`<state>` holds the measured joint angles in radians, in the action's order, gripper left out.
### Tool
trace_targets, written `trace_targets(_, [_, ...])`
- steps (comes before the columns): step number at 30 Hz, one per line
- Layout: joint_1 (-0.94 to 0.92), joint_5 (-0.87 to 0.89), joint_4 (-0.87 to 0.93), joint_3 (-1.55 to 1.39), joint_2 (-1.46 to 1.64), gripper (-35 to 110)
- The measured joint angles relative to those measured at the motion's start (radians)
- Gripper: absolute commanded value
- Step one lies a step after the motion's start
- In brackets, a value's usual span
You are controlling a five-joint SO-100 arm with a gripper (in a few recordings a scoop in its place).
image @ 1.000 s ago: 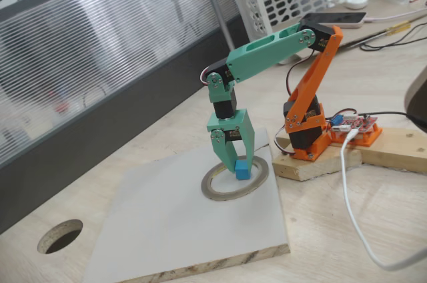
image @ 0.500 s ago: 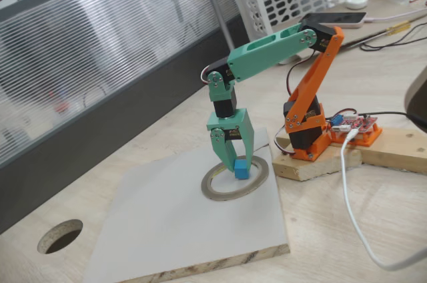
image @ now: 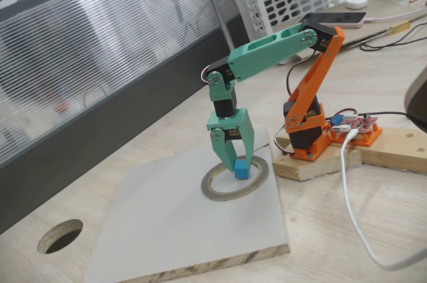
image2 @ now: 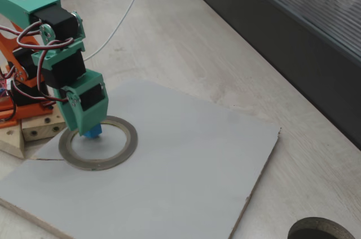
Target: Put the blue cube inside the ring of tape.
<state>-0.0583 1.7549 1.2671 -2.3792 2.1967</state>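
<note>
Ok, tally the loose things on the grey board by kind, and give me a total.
Blue cube: 1, held between the gripper fingers over the ring's opening.
Ring of tape: 1, lying flat on the grey board.
Total: 2

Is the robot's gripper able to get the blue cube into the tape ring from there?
Probably yes: the gripper holds the blue cube just over the ring of tape, with nothing blocking its opening.
</note>
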Motion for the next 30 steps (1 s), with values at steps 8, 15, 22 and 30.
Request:
trace_targets(8, [0.000,0.000,0.003,0.000,-0.003,24])
trace_targets(15, [0.000,0.000,0.003,0.000,-0.003,27])
trace_targets(22, [0.000,0.003,0.003,0.000,-0.003,26])
trace_targets(30, [0.000,0.003,0.009,0.051,0.000,26])
